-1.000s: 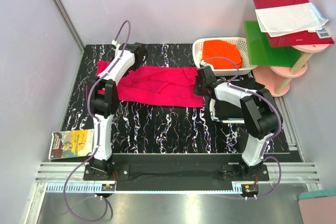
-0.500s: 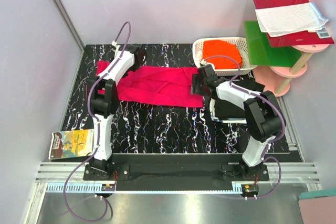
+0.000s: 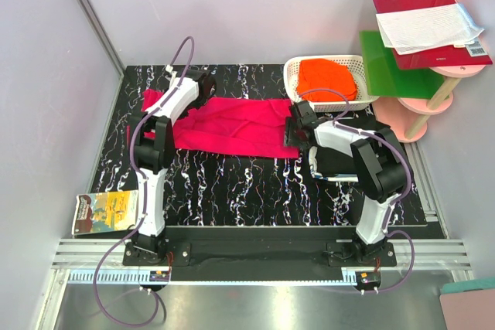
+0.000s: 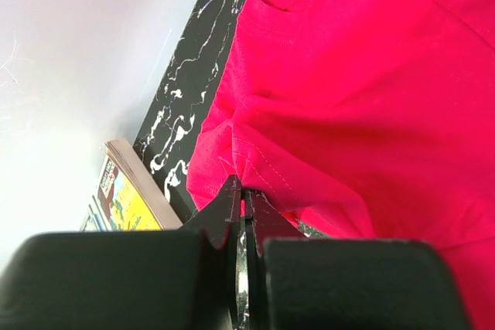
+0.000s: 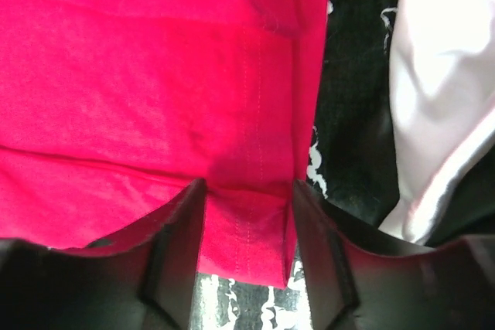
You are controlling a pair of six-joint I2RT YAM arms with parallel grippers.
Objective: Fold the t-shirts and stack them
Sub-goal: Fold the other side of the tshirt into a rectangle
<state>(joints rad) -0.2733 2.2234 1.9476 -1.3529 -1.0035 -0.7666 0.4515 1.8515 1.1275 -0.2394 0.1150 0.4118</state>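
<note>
A magenta-pink t-shirt [image 3: 236, 125] lies spread across the middle of the black table. My left gripper [image 4: 244, 191] is shut on a bunched fold at its far left part, near the sleeve [image 3: 197, 92]. At the shirt's right end, my right gripper [image 5: 247, 191] stands open, its jaws astride the stitched hem [image 5: 255, 229], which lies flat between them. In the top view that gripper [image 3: 294, 127] sits at the shirt's right edge. An orange t-shirt [image 3: 328, 79] fills the basket. A black t-shirt [image 3: 337, 166] lies beneath the right arm, partly hidden.
The white lattice basket [image 3: 293, 75] stands at the back right of the table. A picture book [image 3: 108, 212] lies off the table's front left corner. A red booklet with white paper [image 3: 429, 25] rests on a pink stand, above a green board [image 3: 390, 67].
My right gripper has opened at the shirt's right end, and it has moved a little down toward the table. The left arm and the shirt's left side have stayed put.
</note>
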